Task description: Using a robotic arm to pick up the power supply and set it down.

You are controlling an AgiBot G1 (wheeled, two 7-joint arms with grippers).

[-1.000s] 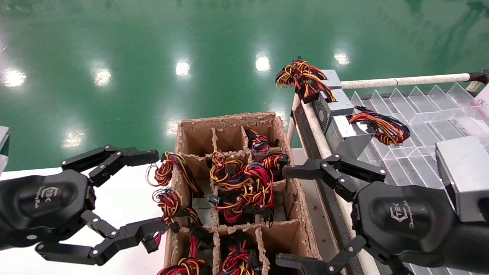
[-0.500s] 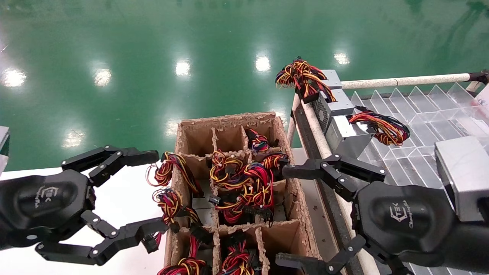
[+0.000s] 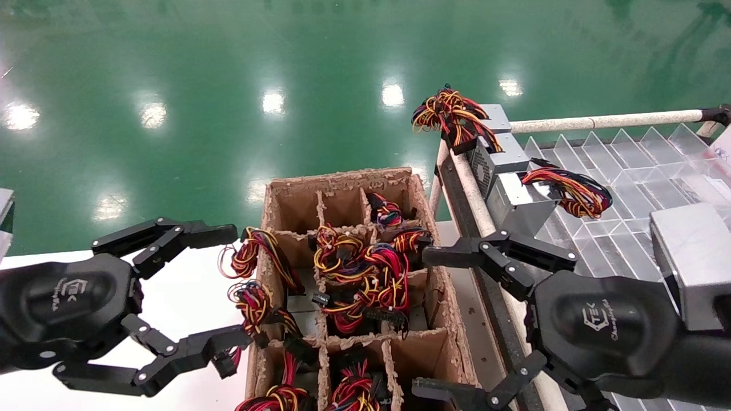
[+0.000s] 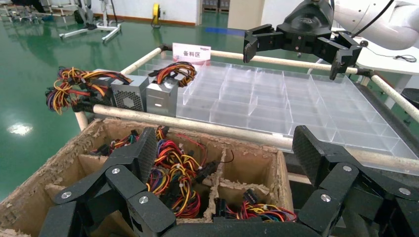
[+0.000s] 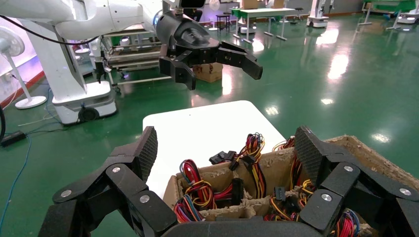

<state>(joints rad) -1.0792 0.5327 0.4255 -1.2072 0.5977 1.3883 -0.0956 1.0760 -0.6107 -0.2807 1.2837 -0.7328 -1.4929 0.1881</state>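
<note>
A cardboard box (image 3: 437,297) with dividers holds several power supplies, mostly seen as red, yellow and black wire bunches (image 3: 365,274). Three more power supplies (image 3: 505,157) (image 3: 517,202) stand at the near-left corner of the clear tray, seen in the left wrist view as grey boxes (image 4: 129,94) (image 4: 162,96). My left gripper (image 3: 231,285) hangs open at the box's left side, holding nothing. My right gripper (image 3: 429,322) hangs open over the box's right wall, also holding nothing. Each wrist view looks between its own open fingers (image 4: 148,148) (image 5: 148,148) down into the box.
A clear divided tray (image 3: 628,165) on a pipe-framed rack (image 3: 605,121) fills the right side. A white table (image 3: 171,297) lies under the left arm. Green floor lies beyond. My right wrist's silver block (image 3: 694,262) sits above the tray.
</note>
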